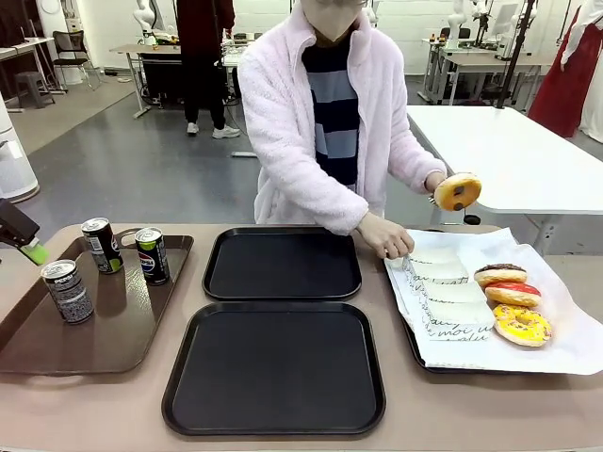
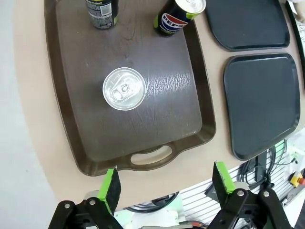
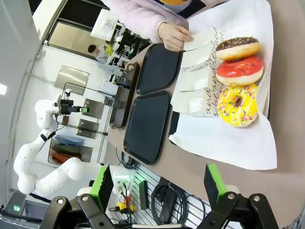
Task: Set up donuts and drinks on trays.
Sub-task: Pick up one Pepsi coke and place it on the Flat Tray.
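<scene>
The left gripper (image 2: 167, 176) is hanging wide open above the long brown plastic tray (image 2: 167, 109) at the left, near its closest slim dark drink can with a silver top (image 2: 124, 88). It is best lowering straight and closing on the can's body, keeping it upright. The right gripper (image 3: 157, 174) is also gaping open. Three cans are standing there. Four ring donuts (image 1: 513, 294) are showing, three lying on white paper (image 1: 565, 348) at the right and one in the person's hand (image 1: 435, 182). Two square black plastic trays (image 1: 283, 264) are lying bare in the middle.

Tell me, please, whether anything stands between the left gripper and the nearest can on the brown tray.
Nothing visible does. The left gripper hangs open by the handle end of the brown tray, and the nearest can stands alone on bare tray; the other two cans stand beyond it.
</scene>
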Action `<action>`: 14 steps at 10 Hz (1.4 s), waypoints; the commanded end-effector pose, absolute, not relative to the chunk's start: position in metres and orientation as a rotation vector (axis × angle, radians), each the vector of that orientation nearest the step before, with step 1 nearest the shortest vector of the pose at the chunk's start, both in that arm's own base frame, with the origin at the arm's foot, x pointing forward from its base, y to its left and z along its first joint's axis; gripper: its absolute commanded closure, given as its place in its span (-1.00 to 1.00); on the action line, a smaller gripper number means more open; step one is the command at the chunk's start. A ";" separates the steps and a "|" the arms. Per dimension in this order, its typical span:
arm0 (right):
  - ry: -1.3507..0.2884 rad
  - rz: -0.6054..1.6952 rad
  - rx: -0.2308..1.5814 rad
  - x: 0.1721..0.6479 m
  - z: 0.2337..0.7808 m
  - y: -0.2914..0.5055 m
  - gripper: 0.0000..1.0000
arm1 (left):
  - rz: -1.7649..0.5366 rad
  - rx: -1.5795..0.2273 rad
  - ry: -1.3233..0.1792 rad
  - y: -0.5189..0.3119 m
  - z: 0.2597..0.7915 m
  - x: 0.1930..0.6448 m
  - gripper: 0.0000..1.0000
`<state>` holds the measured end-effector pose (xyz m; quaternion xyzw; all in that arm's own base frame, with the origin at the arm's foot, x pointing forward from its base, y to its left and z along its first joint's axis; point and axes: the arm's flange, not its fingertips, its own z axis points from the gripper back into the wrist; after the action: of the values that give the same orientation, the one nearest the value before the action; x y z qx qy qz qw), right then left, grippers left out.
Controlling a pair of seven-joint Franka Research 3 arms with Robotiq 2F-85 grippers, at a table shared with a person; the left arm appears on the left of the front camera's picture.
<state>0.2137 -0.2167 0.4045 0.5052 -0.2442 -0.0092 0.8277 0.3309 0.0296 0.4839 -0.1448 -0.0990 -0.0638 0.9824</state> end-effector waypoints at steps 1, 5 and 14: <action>-0.529 -0.013 1.081 0.213 0.404 -0.215 -1.00 | -0.115 -0.294 -0.196 0.031 0.483 0.329 -1.00; -0.529 -0.013 1.081 0.213 0.404 -0.215 -1.00 | -0.128 -0.311 -0.202 0.033 0.484 0.331 -1.00; -0.529 -0.013 1.081 0.213 0.404 -0.215 -1.00 | -0.051 0.114 -0.233 -0.018 0.429 0.402 -1.00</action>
<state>0.2137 -0.2166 0.4046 0.5052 -0.2440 -0.0090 0.8277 0.3954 -0.0218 0.4342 0.0529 -0.1416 -0.0475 0.9874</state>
